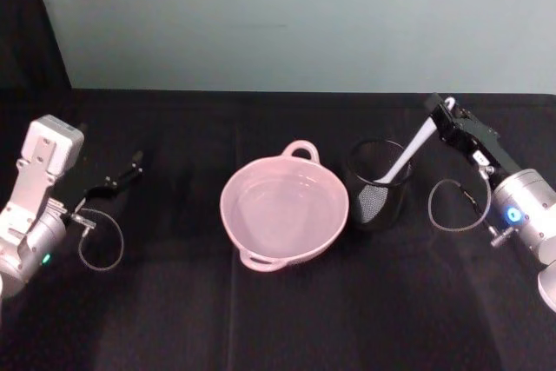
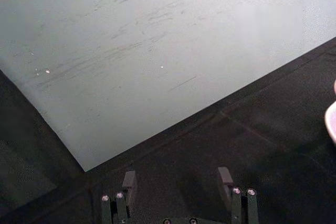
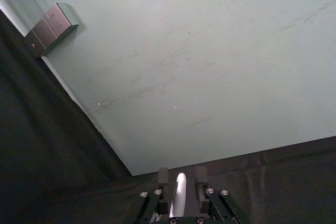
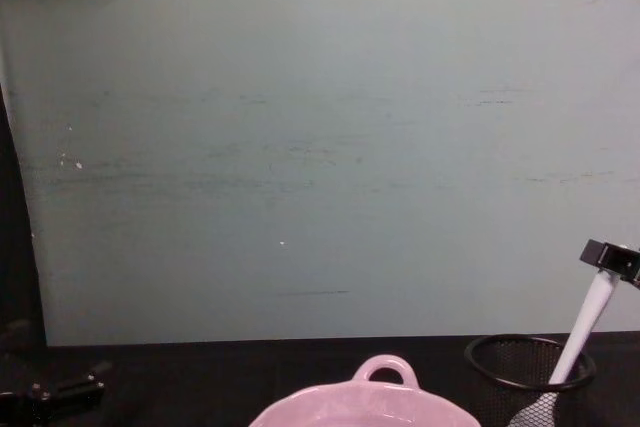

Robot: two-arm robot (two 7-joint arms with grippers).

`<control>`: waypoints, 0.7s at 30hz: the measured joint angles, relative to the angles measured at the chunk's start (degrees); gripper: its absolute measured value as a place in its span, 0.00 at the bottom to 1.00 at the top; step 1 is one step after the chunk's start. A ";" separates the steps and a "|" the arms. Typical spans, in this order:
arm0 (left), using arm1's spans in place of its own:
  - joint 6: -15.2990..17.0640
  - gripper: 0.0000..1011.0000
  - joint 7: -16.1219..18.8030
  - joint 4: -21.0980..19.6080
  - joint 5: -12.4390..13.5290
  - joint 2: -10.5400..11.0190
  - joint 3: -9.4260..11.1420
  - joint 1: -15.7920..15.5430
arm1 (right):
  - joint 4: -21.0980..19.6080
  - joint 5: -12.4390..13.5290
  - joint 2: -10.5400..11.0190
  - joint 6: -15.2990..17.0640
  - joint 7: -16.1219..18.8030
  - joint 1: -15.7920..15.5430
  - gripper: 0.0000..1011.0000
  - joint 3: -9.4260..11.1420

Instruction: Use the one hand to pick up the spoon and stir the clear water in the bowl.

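I see the right end effector (image 1: 437,109) near the desk's (image 1: 261,319) right edge, closing around the top of the spoon (image 1: 407,158) handle. The spoon leans with its head down inside a black mesh cup (image 1: 373,206). The cup stands just beside the right side of the pink bowl (image 1: 234,190), at the desk's middle. The bowl holds clear water (image 1: 282,206). The left end effector (image 1: 126,171) rests near the left edge, fingers spread apart.

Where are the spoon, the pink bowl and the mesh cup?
spoon (image 1: 408,155), head view, middle of the handle.
pink bowl (image 1: 233,206), head view, left inner wall.
mesh cup (image 1: 378,208), head view, front mesh wall.
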 joint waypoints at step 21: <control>0.00 1.00 0.00 0.00 0.00 0.00 0.00 0.00 | -7.95 -10.26 4.71 -0.61 -1.42 0.12 0.10 -2.74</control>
